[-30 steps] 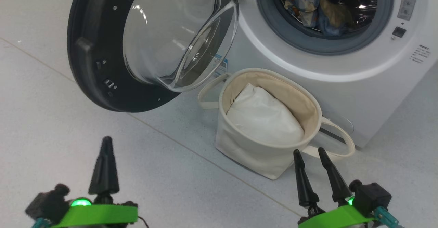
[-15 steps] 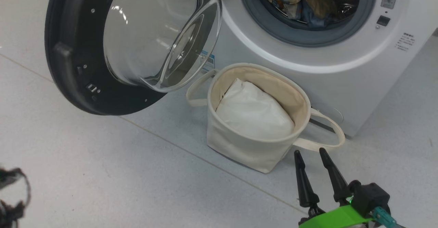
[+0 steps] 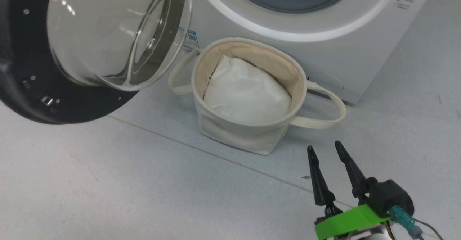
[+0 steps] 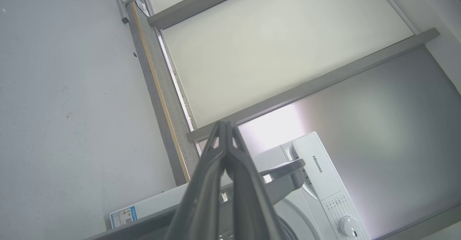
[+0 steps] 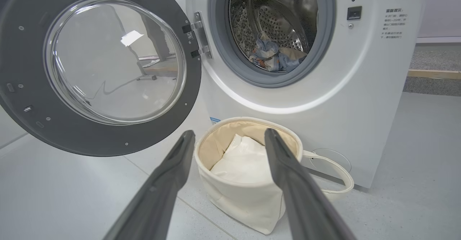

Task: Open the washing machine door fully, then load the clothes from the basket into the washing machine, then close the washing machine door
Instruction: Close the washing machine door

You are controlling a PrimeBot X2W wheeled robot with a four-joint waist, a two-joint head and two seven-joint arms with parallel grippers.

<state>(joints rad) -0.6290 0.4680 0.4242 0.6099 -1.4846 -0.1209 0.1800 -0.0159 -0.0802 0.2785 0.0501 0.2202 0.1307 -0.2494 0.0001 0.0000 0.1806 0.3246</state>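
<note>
While door (image 5: pixel 90 139) hangs open, basket (image 5: pixel 245 204) fronts washer (image 5: pixel 360 107).

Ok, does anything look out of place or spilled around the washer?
Nothing stands out. The washing machine door hangs open, the clothes lie in the drum, and the basket stands upright holding a plain white bundle.
</note>
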